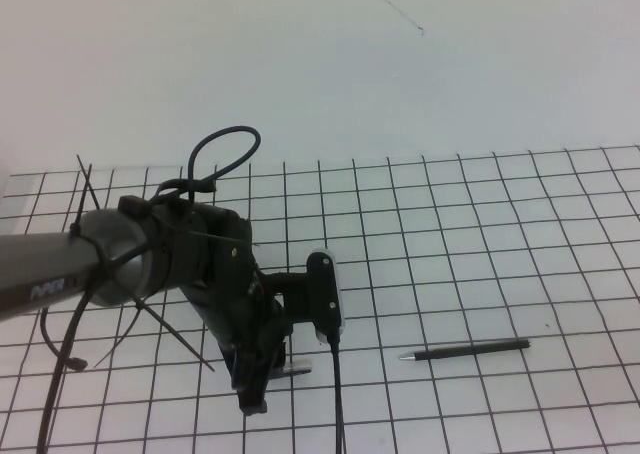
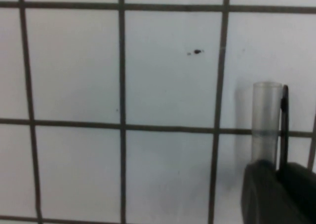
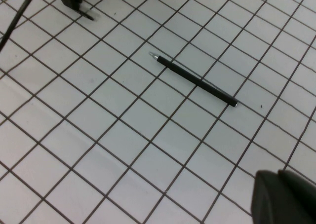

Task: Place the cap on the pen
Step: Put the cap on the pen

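The pen [image 1: 465, 351] is a thin black stick lying flat on the grid mat, right of centre, with its silvery tip pointing left. It also shows in the right wrist view [image 3: 195, 79]. My left gripper [image 1: 268, 370] hangs low over the mat, about two squares left of the pen's tip. It is closing on the short translucent-grey cap [image 2: 266, 118], whose black clip runs along one side. The cap sticks out past the fingers [image 2: 261, 194] and shows in the high view [image 1: 295, 367]. My right gripper [image 3: 286, 197] is shut and empty, above the mat and apart from the pen.
The white mat with a black grid [image 1: 480, 224] covers the table. A black cable [image 1: 338, 404] hangs from the left arm's wrist camera [image 1: 322, 294] to the front edge. Zip-tie ends stick out around the left arm [image 1: 60, 274].
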Robot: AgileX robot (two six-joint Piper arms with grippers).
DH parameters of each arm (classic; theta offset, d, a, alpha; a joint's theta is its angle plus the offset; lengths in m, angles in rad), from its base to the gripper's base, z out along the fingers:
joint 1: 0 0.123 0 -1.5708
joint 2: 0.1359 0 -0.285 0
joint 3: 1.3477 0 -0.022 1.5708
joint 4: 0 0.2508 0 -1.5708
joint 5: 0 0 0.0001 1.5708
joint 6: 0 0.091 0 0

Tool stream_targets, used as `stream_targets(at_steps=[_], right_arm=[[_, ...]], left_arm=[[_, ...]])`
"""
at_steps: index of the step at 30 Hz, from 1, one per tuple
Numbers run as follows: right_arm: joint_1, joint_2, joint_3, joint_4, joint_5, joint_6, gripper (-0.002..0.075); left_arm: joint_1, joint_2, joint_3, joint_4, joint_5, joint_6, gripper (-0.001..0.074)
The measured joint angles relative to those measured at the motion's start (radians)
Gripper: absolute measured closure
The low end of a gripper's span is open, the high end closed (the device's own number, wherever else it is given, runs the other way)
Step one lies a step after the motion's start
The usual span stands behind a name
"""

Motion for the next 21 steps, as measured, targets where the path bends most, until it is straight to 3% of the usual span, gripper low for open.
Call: stream_targets(at_steps=[5,7,21], right_arm=[[0.000,0.000,0.000,0.000,0.014,0.000,0.0729],[0.000,0.000,0.000,0.000,0.014,0.000,0.0729],[0.000,0.000,0.000,0.000,0.014,0.000,0.0729]], left_arm=[[0.000,0.000,-0.056,-0.002,0.093,-0.027,0.0418],[0.000,0.000,-0.089,-0.002,0.125,-0.039,0.0379],[-0.001,0.087,-0.131,-0.052,0.177,-0.071,0.0391]])
